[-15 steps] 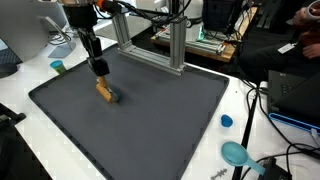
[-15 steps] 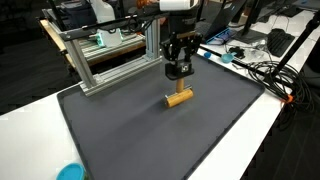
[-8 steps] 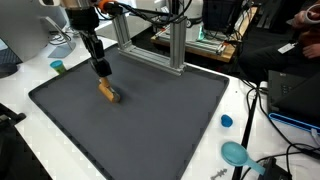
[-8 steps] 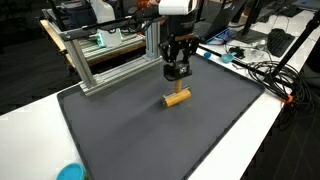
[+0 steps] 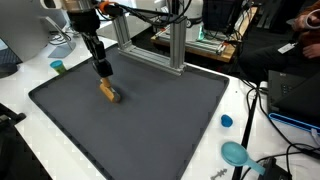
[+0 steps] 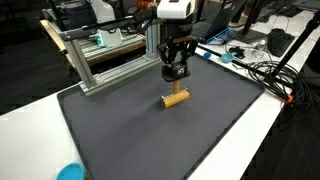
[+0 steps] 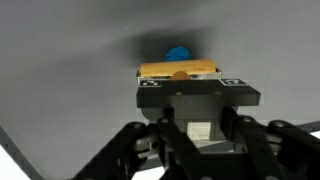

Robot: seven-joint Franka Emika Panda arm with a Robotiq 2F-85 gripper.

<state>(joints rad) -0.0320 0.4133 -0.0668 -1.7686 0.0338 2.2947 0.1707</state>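
T-shaped piece of tan wood, upright on dark mat [image 6: 140, 135], end effector [image 6: 176, 74] above, openness unclear
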